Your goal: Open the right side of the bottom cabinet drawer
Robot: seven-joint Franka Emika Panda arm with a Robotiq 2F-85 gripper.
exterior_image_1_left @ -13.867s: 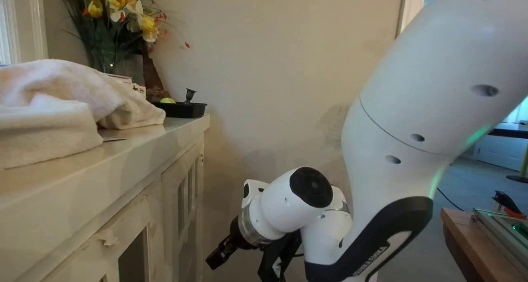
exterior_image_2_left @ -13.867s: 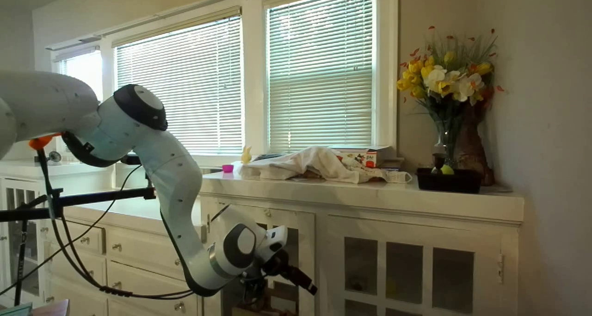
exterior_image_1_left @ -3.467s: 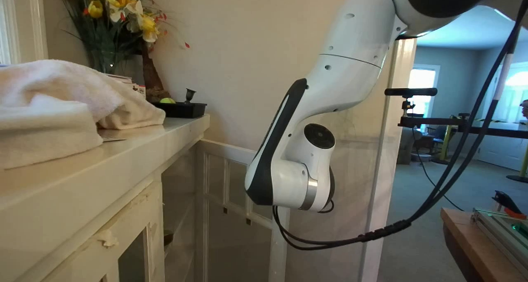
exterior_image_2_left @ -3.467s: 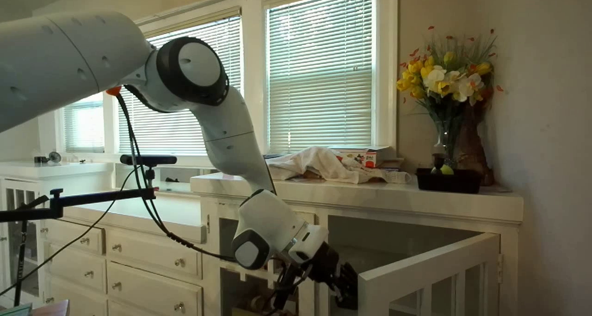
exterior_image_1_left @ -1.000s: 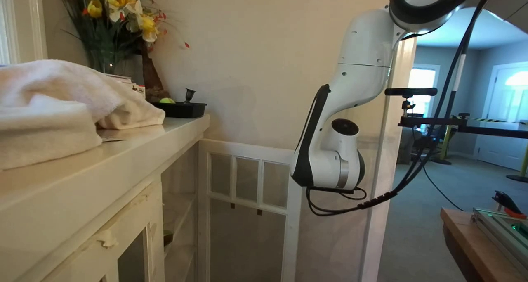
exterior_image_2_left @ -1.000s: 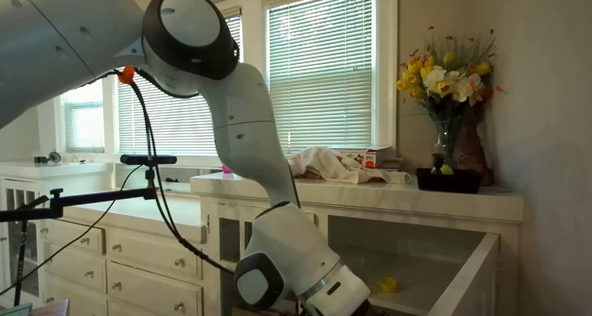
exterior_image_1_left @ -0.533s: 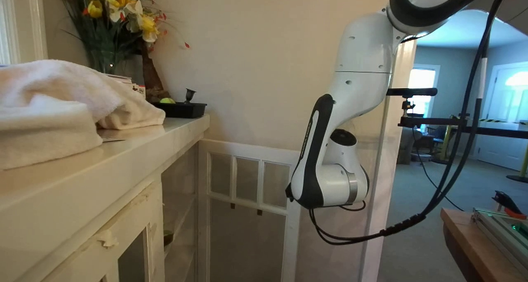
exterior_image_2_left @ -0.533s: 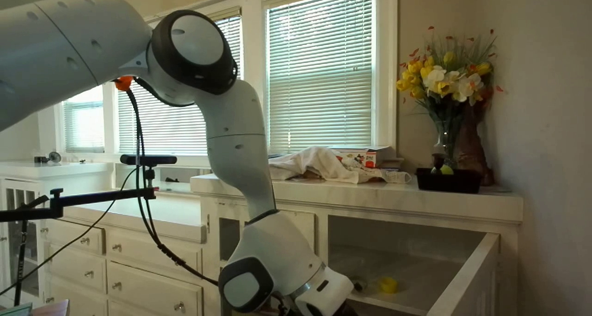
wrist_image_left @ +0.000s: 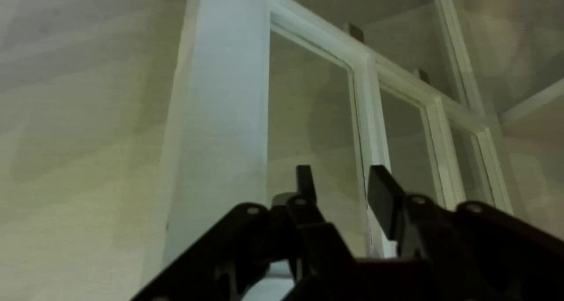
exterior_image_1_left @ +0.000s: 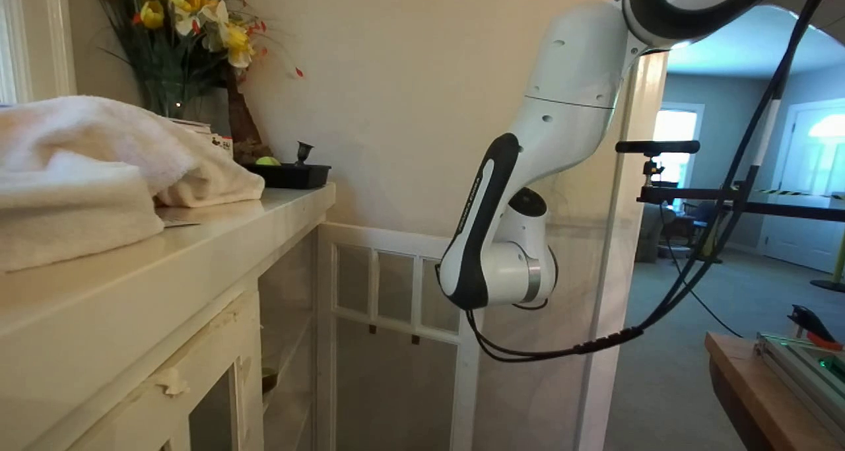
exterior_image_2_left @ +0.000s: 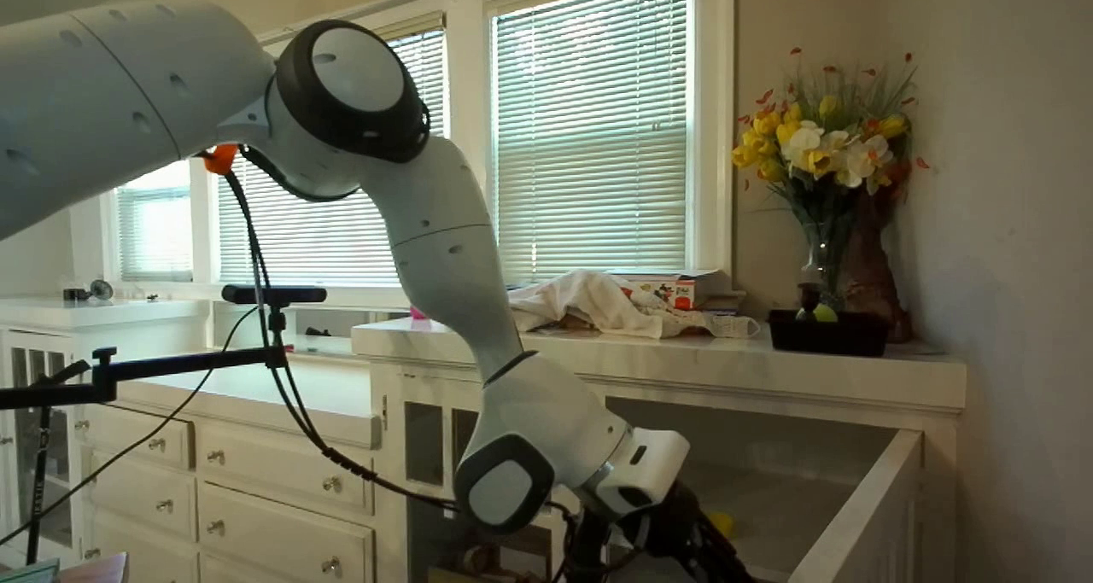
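Cabinet door [exterior_image_2_left: 867, 515] is seen swung wide, lower right of an exterior view; pincer [wrist_image_left: 343, 183] is partly closed, nothing held.
Stiff, moderately heavy, hinged feel is expected; panes [wrist_image_left: 308, 111] are presumably fragile, so free-edge stile [wrist_image_left: 222, 116] should be gripped.

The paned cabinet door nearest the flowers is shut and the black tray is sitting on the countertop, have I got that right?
Not quite: that paned cabinet door stands open, swung outward, as both exterior views show. The black tray is sitting on the countertop.
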